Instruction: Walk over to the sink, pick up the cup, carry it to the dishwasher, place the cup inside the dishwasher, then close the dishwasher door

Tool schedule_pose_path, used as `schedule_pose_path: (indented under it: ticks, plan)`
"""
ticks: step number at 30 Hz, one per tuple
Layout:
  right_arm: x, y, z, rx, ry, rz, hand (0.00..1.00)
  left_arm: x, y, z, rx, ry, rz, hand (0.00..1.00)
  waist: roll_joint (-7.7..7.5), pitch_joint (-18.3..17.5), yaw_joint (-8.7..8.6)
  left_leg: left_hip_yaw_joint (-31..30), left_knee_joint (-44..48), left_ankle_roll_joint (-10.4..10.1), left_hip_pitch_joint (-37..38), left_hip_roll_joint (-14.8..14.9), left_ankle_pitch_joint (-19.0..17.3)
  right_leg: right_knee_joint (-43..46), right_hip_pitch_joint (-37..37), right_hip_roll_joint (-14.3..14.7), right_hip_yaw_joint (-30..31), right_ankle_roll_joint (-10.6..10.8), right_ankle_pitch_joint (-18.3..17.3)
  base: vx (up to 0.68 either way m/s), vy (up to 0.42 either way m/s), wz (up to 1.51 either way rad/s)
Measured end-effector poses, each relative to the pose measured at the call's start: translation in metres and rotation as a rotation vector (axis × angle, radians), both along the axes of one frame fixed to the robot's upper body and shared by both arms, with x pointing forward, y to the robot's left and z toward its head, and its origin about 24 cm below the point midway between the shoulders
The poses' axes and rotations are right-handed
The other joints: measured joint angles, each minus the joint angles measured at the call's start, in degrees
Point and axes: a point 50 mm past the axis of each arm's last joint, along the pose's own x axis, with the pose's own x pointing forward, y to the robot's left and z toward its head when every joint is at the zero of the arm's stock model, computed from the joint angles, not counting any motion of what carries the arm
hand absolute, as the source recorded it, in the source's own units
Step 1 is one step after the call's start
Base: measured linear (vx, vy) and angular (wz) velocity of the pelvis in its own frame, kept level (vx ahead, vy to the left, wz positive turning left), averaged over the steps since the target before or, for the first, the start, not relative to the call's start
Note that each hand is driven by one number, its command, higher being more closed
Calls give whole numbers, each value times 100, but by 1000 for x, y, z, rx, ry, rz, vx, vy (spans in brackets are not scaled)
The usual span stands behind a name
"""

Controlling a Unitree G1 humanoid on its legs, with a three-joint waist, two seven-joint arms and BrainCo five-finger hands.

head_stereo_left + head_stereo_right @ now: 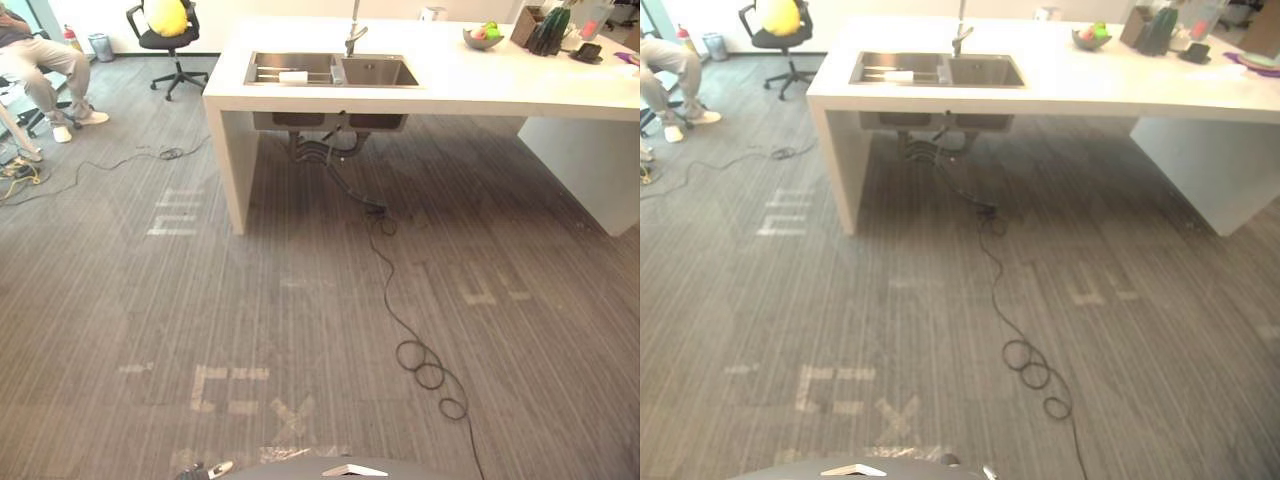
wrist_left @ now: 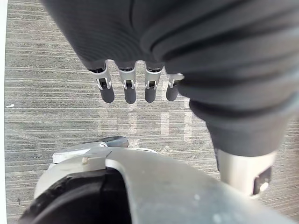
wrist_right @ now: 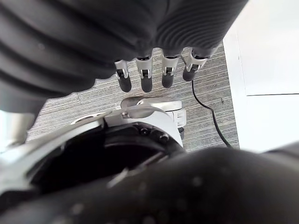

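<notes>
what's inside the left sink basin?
A white cup, apparently on its side, rests on a bar rack in the sink, left basin. The basin floor beneath them is bare.

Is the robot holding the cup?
No, the left hand and right hand hang empty; the cup lies in the sink.

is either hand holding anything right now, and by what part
Nothing is held. The left hand and the right hand both hang empty with straight fingers; the white cup lies in the left basin of the sink, far ahead.
</notes>
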Motion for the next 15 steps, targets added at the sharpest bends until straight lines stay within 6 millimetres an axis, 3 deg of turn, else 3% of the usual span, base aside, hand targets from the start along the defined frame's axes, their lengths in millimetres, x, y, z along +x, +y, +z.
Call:
schedule_pose_path:
  ticks: [6,15]
  plan:
    - [1,0,0,-1,-3,1,0,1,0,0,-1,-2,-5,0,-30,53,11,42,-43,-50,-25,11,43,-40,-7,-1,-40,-70,-14,-92,-29,-5]
    - [2,0,0,-3,-16,2,0,2,0,-1,-9,10,-7,0,-51,23,-31,45,-43,-35,-31,-22,20,-40,-8,-44,-93,-3,39,10,9,0]
